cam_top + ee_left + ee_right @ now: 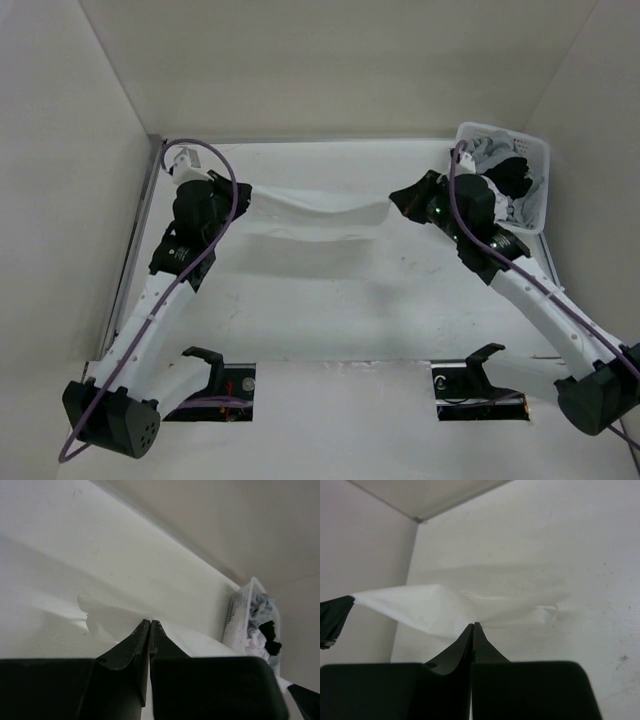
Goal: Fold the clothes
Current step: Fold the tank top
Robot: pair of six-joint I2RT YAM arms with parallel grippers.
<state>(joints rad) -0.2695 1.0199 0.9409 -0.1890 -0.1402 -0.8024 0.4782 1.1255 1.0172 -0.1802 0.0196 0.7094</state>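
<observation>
Arms bolted at the near edge of the table (330, 310) reach forward and inward, stretching a white top (315, 212) between them. On one side the left gripper (241, 196) has its jaws pinched tight on the garment's left end. On the other, the right gripper (393, 201) has its jaws clamped on the right end, and the two grippers are well apart. The thin fabric runs as a band from one set of fingertips to the other, sagging a little in the middle and throwing a soft shadow on the table beneath. From the left wrist, a crumpled corner of cloth bunches just beyond the closed tips. From the right wrist, the fabric fans out leftward from the tips towards the other gripper. Farther back, in the far right corner, a white slotted basket (537, 160) holds white, grey and black clothes (505, 178), just behind the right arm's wrist.
</observation>
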